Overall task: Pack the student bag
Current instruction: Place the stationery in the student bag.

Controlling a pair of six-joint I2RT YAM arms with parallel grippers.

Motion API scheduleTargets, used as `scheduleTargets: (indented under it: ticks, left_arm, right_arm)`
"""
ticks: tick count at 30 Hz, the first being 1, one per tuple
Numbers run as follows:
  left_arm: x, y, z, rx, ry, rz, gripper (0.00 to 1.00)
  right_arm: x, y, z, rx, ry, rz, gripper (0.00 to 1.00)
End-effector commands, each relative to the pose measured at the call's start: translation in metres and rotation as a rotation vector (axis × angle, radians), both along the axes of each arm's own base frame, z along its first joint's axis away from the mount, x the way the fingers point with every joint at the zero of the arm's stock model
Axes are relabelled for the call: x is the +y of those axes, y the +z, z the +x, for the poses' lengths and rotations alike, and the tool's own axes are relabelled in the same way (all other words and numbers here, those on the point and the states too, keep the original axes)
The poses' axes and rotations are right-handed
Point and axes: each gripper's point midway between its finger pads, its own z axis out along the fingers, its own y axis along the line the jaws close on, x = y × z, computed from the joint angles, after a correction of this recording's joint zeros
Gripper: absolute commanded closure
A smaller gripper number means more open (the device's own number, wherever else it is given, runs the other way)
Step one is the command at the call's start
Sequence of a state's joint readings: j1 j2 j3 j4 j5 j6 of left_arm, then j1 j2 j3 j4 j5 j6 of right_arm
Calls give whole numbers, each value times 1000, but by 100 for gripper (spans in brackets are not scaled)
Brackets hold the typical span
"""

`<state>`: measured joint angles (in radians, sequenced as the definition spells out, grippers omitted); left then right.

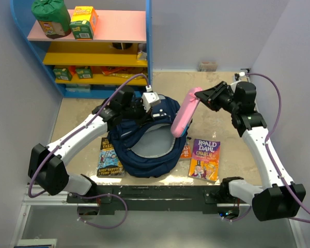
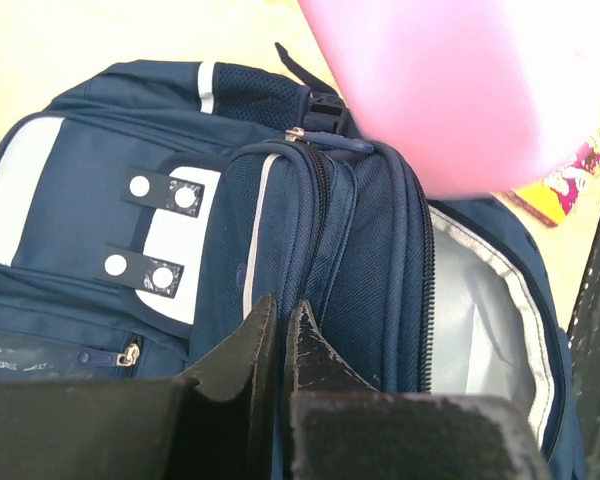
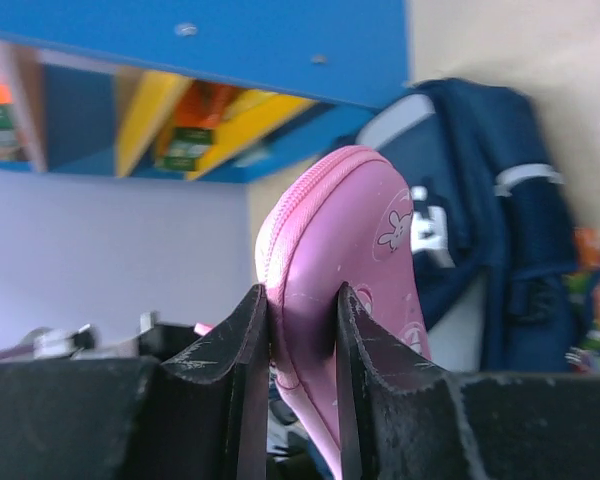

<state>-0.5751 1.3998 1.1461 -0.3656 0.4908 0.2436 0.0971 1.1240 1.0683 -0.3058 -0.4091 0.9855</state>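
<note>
Evidently soft, the student bag (image 1: 137,157) is pinched at its rim by the left claw (image 2: 283,312); a pencil case (image 1: 183,113) is clamped by the right claw (image 3: 302,300).

the left gripper (image 2: 280,335), jaws closed, meets the navy student bag (image 2: 80,260) at its zipped pocket; a blurred pink pencil case (image 2: 460,90) hangs over the open grey-lined compartment.

Bright, even light fell from above; shadows were soft. In the left wrist view, the pink pencil case (image 2: 460,90) looked blurred, perhaps overexposed.
</note>
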Motion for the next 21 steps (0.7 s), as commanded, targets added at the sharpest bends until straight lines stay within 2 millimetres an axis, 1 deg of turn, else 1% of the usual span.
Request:
scheduleTargets:
  ticks: [1,2,3,4,5,6,7,8,9,10,11,12,14,16,17,18,20,21]
  left_arm:
    - [-2,42,52,-131,138,-81,100]
    - [-2,46,54,-118,154,-96,100]
    - [-3,56,58,-126,165,-117,100]
    - [-1,59,63,-118,181,-126,100]
    - [-1,65,65,-101,194,-150,100]
    - [-2,79,69,-110,198,-179,100]
    - [0,83,74,-100,203,-195,100]
    - [0,88,76,-87,215,-213,100]
    - [-1,100,79,-101,218,-231,100]
    - [-1,104,81,-103,223,-238,100]
    - [-1,112,82,-114,225,-249,100]
    - [-1,115,83,-117,227,-256,100]
    - [-2,123,83,-126,230,-267,100]
    - [-1,129,83,-133,232,-276,100]
    - [-1,132,82,-138,230,-280,100]
    - [-1,133,81,-140,226,-281,100]
    - [-2,142,78,-144,214,-291,100]
    - [-2,143,77,-144,210,-291,100]
  right_arm:
    - [30,70,0,-214,2,198,100]
    - [35,68,1,-211,-28,195,100]
    - [37,73,0,-235,-40,207,100]
    - [39,66,1,-226,-52,207,100]
    - [44,64,-1,-226,-49,210,100]
    - [41,61,1,-220,-85,211,100]
    - [41,54,0,-209,-93,212,100]
    - [43,52,-1,-205,-97,217,100]
    - [41,51,0,-207,-128,224,100]
    - [41,44,-2,-197,-139,225,100]
    - [44,41,-4,-190,-140,231,100]
    - [45,33,-5,-179,-146,230,100]
    - [48,27,-7,-175,-148,230,100]
    - [51,15,-8,-149,-152,215,100]
    - [54,12,-10,-144,-144,213,100]
    - [53,2,-11,-122,-161,198,100]
    - [53,-3,-13,-114,-194,179,100]
    - [51,-12,-15,-88,-213,153,100]
